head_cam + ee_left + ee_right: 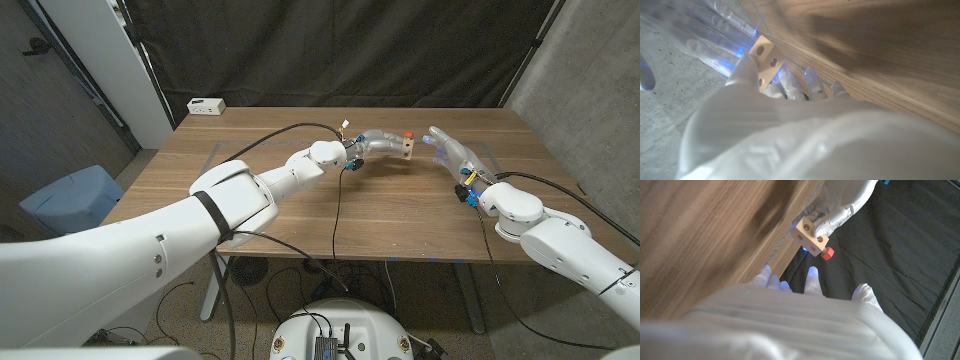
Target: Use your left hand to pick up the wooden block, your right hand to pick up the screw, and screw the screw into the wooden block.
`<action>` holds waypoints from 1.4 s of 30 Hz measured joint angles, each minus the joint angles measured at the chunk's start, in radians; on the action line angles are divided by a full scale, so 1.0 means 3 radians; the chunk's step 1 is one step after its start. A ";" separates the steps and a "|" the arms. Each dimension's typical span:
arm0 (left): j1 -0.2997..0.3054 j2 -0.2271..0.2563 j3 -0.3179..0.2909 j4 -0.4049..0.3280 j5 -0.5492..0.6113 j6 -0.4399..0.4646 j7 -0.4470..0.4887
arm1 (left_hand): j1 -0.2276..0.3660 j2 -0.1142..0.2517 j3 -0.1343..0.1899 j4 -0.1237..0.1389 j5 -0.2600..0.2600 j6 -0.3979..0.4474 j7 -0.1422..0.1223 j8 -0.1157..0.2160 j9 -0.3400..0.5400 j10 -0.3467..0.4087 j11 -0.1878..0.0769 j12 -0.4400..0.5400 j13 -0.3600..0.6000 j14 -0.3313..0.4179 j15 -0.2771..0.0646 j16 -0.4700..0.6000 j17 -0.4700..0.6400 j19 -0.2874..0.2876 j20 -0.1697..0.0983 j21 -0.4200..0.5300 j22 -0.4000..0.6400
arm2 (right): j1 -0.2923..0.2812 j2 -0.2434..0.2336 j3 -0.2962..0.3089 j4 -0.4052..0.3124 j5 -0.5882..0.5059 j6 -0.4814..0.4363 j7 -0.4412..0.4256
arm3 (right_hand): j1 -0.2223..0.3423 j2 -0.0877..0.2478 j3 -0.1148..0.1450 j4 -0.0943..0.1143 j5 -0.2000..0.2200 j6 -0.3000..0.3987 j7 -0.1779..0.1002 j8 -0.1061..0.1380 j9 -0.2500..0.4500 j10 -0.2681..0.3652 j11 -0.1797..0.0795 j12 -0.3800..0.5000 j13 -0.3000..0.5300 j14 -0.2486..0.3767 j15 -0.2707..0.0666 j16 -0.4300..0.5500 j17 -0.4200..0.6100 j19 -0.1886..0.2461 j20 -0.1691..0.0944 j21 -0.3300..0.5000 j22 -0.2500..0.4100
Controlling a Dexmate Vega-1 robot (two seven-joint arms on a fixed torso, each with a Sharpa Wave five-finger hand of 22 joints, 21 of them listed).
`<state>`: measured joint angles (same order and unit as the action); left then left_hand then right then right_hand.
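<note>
Left hand (375, 142) grips wooden block (408, 148) lifted over bench (300, 215), red screw (408, 133) seated; right hand (450, 152) empty, fingers spread, near

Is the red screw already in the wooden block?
In: the red screw sticks out of the wooden block, which the left robot hand holds.

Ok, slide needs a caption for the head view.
Left hand holds the wooden block, red screw on top; right hand alongside.

A robotics lab or test room is showing here: a wooden desk (300, 205) is standing before a black curtain (330, 50) (hung as a backdrop), with bare concrete walls (590, 90) and loose cables (250, 300) trailing on the floor.
</note>
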<state>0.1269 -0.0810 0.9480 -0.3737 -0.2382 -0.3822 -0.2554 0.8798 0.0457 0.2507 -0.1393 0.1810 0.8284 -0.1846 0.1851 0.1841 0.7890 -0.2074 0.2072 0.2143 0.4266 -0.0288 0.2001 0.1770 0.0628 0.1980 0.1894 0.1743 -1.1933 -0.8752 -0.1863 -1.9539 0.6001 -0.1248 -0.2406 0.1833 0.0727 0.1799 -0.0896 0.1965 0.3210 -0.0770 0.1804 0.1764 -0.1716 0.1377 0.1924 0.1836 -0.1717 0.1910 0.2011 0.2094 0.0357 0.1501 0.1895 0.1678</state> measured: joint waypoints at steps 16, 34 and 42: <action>-0.0014 0.0005 0.0023 0.0002 0.0021 -0.0009 0.0020 | 0.0000 0.0000 -0.0001 -0.0001 -0.0003 0.0009 -0.0009 0.0000 -0.0002 0.0000 0.0000 0.0000 0.0000 0.0000 0.0000 0.0000 0.0000 0.0000 0.0000 0.0000 0.0000 | 0.0188 0.0043 -0.0088 0.0208 -0.0031 0.0027 0.0096 | -0.0001 -0.0001 -0.0012 -0.0012 0.0000 -0.0054 0.0018 0.0000 0.0000 0.0000 0.0000 0.0000 0.0000 0.0000 0.0000 0.0000 0.0000 0.0000 0.0000 0.0000 0.0000; -0.0008 0.0038 0.0032 -0.0062 0.0026 0.0045 0.0027 | 0.0000 0.0000 -0.0002 -0.0002 -0.0003 0.0007 -0.0007 -0.0003 0.0000 0.0000 0.0000 0.0000 0.0000 0.0000 0.0000 0.0000 0.0000 0.0000 0.0000 0.0000 0.0000 | 0.0484 0.0122 -0.0270 0.0457 -0.0069 0.0084 0.0277 | -0.0045 -0.0009 -0.0012 -0.0012 0.0000 -0.0095 0.0024 0.0000 0.0000 0.0000 0.0000 0.0000 0.0000 0.0000 0.0000 0.0000 0.0000 0.0000 0.0000 0.0000 0.0000; 0.0003 0.0054 0.0033 -0.0100 0.0026 0.0070 0.0029 | 0.0000 0.0000 0.0007 -0.0011 -0.0003 0.0006 -0.0007 -0.0007 0.0000 0.0000 0.0000 0.0000 0.0000 0.0000 0.0000 0.0000 0.0000 0.0000 0.0000 0.0000 0.0000 | 0.0573 0.0172 -0.0336 0.0532 -0.0079 0.0119 0.0336 | -0.0073 -0.0034 -0.0027 0.0003 0.0000 -0.0095 0.0024 0.0000 0.0000 0.0000 0.0000 0.0000 0.0000 0.0000 0.0000 0.0000 0.0002 0.0000 0.0000 0.0000 0.0000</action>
<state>0.1278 -0.0649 0.9580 -0.4037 -0.2303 -0.3612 -0.2467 0.8799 0.0455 0.2527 -0.1425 0.1800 0.8303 -0.1866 0.1831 0.1840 0.7891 -0.2074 0.2072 0.2143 0.4266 -0.0288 0.2001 0.1770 0.0628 0.1980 0.1894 0.1742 -1.0214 -0.8237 -0.2870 -1.7943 0.5765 -0.0891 -0.1399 0.1613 0.0625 0.1718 -0.0887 0.1965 0.2926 -0.0698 0.1804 0.1764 -0.1716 0.1376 0.1924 0.1836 -0.1717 0.1910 0.2011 0.2100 0.0357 0.1501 0.1894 0.1678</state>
